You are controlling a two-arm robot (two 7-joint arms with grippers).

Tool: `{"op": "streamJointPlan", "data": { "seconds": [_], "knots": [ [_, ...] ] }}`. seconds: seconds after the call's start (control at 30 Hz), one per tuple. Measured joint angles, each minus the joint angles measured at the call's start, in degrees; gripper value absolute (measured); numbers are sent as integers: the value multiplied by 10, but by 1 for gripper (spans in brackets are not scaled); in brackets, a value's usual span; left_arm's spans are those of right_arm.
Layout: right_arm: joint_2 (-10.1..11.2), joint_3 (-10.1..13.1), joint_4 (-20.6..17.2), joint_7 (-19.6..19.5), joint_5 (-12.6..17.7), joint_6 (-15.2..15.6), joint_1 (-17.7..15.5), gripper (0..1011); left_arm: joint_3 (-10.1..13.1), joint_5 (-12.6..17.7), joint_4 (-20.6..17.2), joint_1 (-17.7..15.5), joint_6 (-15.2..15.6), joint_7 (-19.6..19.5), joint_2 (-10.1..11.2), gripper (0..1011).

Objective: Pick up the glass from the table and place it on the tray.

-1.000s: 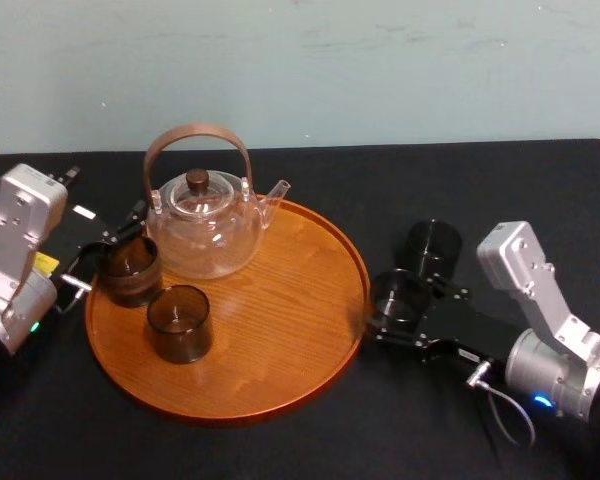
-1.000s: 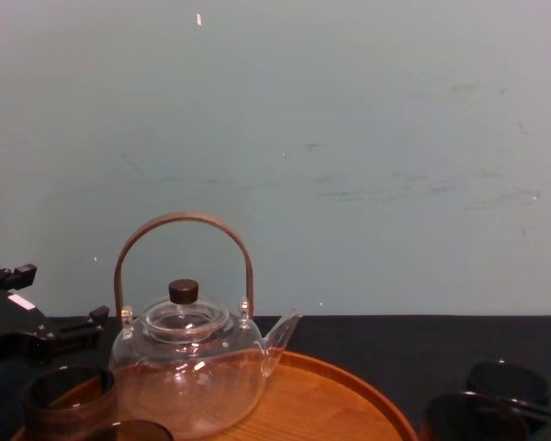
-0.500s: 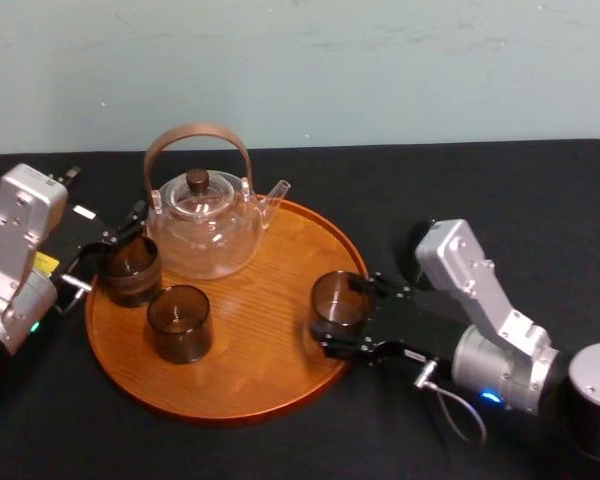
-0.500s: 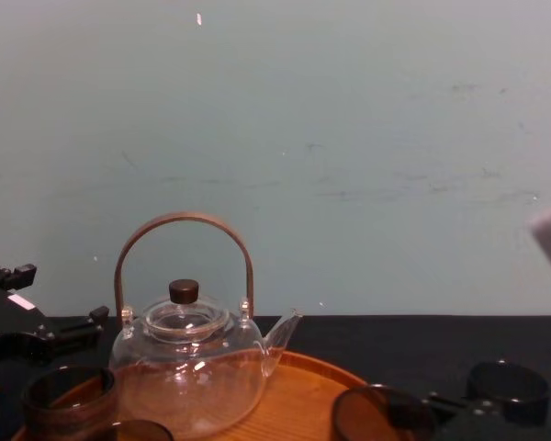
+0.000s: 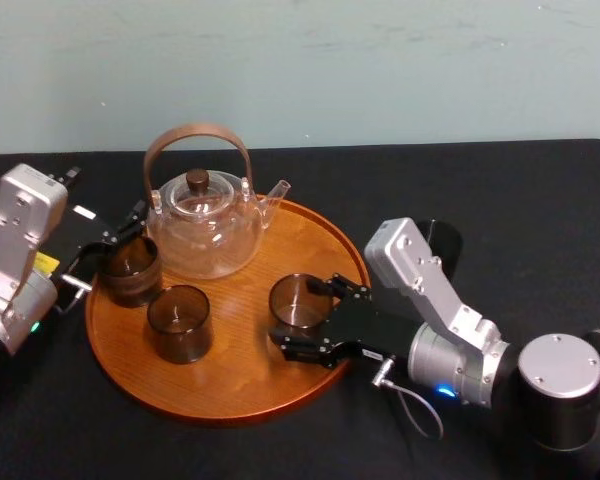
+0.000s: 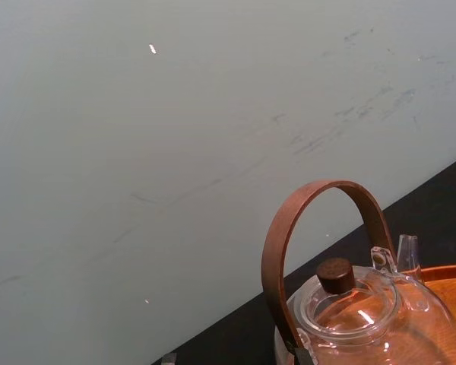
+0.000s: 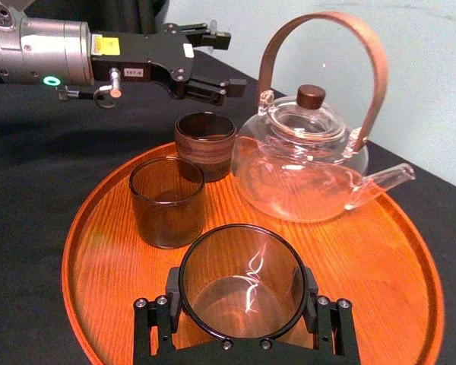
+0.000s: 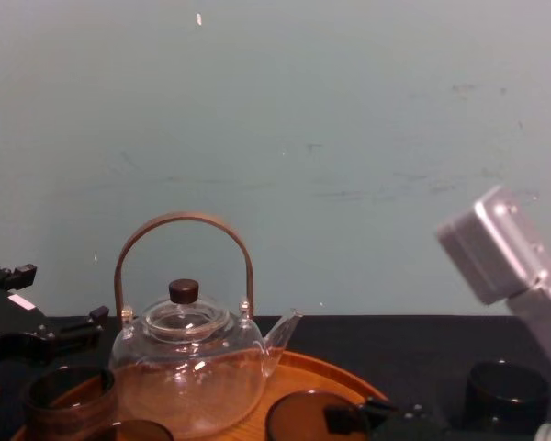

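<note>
**Right gripper holding a glass over the tray**

Nearest you, the right gripper (image 5: 305, 318) reaches in from the right across the tray's rim. Its fingers are closed against both sides of the glass (image 5: 296, 298), a smoky tumbler held upright with its mouth up. The glass is over the near right part of the tray (image 5: 235, 378). You cannot tell whether its base touches the wood.

To its left and apart from it, a second dark glass (image 5: 179, 322) stands on the tray. Farther back, at the tray's left edge, sits a brown cup (image 5: 130, 270). Just beside the cup, out over the table (image 5: 540, 215), is the left gripper (image 7: 216, 62) with its fingers spread wide.

At the far side of the tray stands the clear teapot (image 5: 202, 228). It has an arched wooden handle and a dark lid knob, and its spout points right. Off the tray, behind the right arm, another dark tumbler (image 5: 440, 240) stands on the black table.
</note>
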Motion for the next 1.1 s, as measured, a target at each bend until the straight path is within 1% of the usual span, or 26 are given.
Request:
{"op": "streamJointPlan", "data": {
  "seconds": [0.2, 0.43, 0.6, 1.1],
  "knots": [
    [-12, -11, 20, 3, -4, -2, 12, 907, 0, 0, 0, 0, 0, 0, 0, 1001],
    [-22, -22, 41, 4, -13, -11, 23, 907, 0, 0, 0, 0, 0, 0, 0, 1001],
    [-26, -26, 53, 3, -18, -10, 27, 907, 0, 0, 0, 0, 0, 0, 0, 1001],
    [-26, -26, 52, 3, -19, -9, 27, 907, 0, 0, 0, 0, 0, 0, 0, 1001]
  ]
}}
